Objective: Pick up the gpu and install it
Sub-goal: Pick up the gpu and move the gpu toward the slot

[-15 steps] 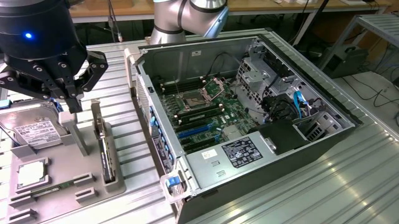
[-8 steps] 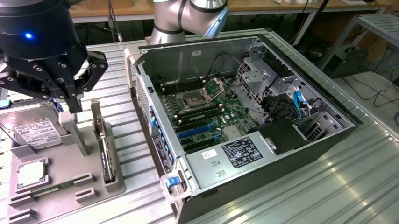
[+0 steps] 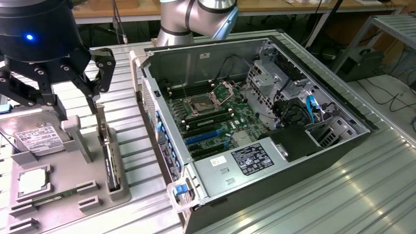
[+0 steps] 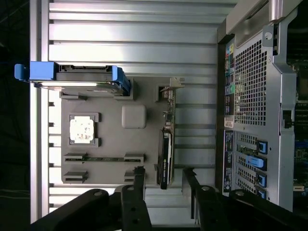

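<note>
Directly below the gripper (image 3: 78, 111), the gpu (image 3: 111, 168) stood on edge in the grey holder (image 3: 81, 142), beside the computer case (image 3: 221, 187). The fingers were partly apart and empty, straddling its long axis.

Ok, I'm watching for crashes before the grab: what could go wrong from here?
1. The gpu stands on edge in a narrow holder slot; if the open gripper descends off-centre, a finger could hit its top edge.
2. The hard drive lies close by; a finger might clip it.
3. The case wall rises beside the holder and could catch a lifted card.
</note>
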`<state>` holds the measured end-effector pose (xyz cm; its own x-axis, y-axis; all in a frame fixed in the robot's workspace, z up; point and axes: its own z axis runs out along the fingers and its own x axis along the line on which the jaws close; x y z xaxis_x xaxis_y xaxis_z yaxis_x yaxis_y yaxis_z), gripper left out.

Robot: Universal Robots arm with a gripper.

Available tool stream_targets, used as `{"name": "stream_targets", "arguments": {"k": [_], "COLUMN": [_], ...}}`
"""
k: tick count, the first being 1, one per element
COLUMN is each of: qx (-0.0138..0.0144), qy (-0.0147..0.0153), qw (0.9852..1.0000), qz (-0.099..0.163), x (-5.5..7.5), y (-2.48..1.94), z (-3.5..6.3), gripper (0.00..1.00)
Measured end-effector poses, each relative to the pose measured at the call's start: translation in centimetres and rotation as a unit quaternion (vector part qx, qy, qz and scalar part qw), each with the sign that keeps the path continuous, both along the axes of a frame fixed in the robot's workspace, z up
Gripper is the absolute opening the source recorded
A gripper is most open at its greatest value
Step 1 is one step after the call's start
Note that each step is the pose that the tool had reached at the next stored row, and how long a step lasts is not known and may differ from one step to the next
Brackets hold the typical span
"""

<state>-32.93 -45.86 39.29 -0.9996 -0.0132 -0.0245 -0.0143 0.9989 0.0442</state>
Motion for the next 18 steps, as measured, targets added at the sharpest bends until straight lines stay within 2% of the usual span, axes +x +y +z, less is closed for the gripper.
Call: {"name": "stream_targets", "arguments": {"k": [1,2,4,5,6,8,11,12,18], "qx": [0.0,0.0,0.0,0.0,-0.0001,-0.0001,-0.0002,-0.0002,-0.0002], "qy": [0.0,0.0,0.0,0.0,0.0,0.0,0.0001,0.0004,0.0006], "qw": [1.0,1.0,1.0,1.0,1.0,1.0,1.0,1.0,0.9998], "qz": [0.0,0.0,0.0,0.0,0.0,0.0,-0.004,-0.004,0.022], "x": [0.0,0.0,0.0,0.0,0.0,0.0,0.2,0.2,0.2], "y": [0.0,0.0,0.0,0.0,0.0,0.0,0.06,0.2,0.59], "z": [0.0,0.0,0.0,0.0,0.0,0.0,-0.11,-0.27,-1.1], "gripper": [0.48,0.48,0.6,0.6,0.72,0.85,0.85,0.85,0.85]}}
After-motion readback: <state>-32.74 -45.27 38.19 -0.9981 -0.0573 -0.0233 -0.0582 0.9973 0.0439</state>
